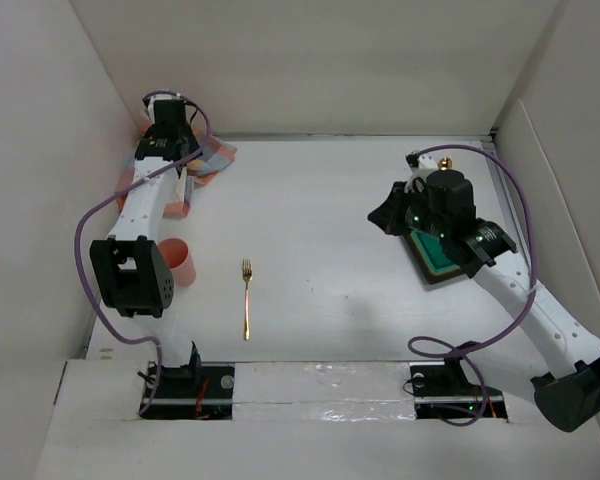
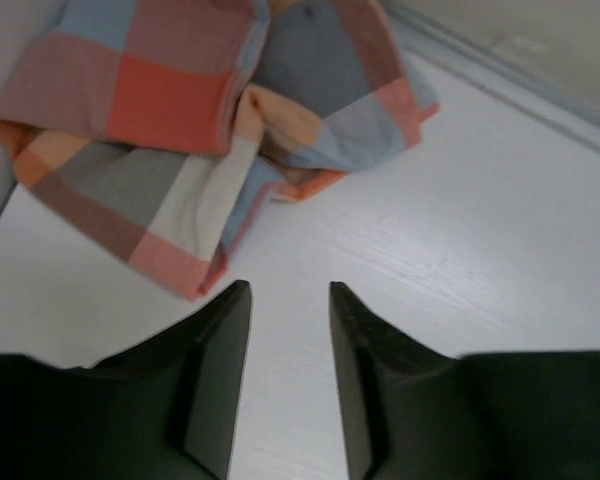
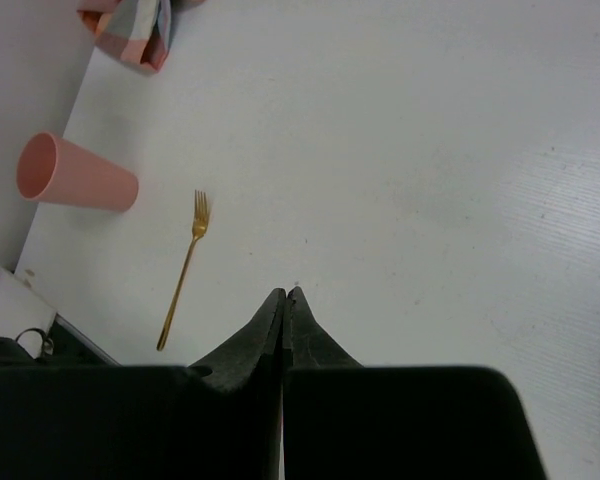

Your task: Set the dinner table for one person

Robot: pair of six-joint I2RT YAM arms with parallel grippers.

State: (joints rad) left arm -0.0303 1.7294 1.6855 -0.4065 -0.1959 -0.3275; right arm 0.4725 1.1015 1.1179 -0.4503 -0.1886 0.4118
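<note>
The white dinner table (image 1: 320,220) fills the top view. A gold fork (image 1: 247,298) lies near its front left and also shows in the right wrist view (image 3: 185,265). A pink cup (image 1: 180,262) stands upright left of the fork, seen in the right wrist view too (image 3: 75,178). My left gripper (image 1: 187,178) is open and empty (image 2: 290,290), high over the table right at the edge of the checked cloth (image 2: 190,130). My right gripper (image 1: 380,215) is shut and empty (image 3: 283,293) above the table's right half.
The orange-and-grey checked cloth (image 1: 215,157) is crumpled in the far left corner, against the left wall. A dark square dish with a green inside (image 1: 442,258) lies under the right arm. White walls close in the table on three sides.
</note>
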